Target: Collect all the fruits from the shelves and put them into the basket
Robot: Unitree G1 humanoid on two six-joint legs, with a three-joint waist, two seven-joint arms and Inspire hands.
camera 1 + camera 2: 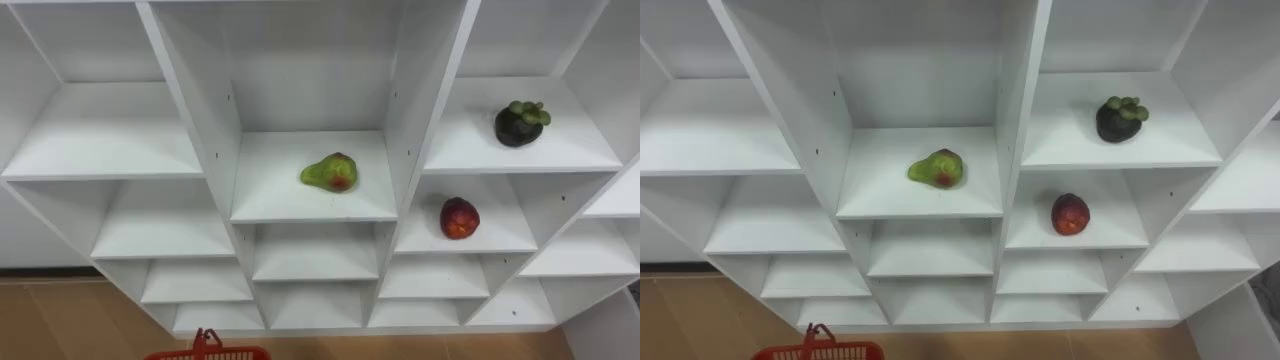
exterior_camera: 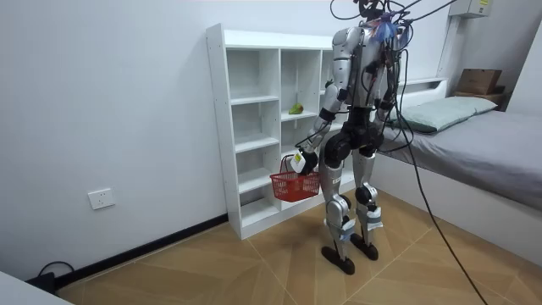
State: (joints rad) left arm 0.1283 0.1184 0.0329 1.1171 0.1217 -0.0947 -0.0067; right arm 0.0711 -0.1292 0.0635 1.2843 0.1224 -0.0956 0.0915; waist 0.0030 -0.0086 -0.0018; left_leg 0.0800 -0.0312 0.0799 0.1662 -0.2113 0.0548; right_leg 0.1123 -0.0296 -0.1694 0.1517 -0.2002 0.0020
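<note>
— What is kept at the closet (image 1: 210, 110)?
— The red basket (image 2: 294, 185) is held low before it, its handle clasped by the left hand (image 2: 299, 161). The green fruit (image 1: 330, 173) is laid in its middle, the red fruit (image 1: 459, 217) and dark fruit (image 1: 519, 124) on its right (none collected yet).
— What could go wrong?
— A round fruit could be bumped and rolled off.

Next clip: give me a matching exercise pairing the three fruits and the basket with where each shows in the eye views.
1 green-red fruit
2 dark fruit
3 red fruit
4 red basket

A right column, upper shelf
B bottom edge of view
C middle column shelf
D right column, next shelf down

Pairs: 1-C; 2-A; 3-D; 4-B
</note>
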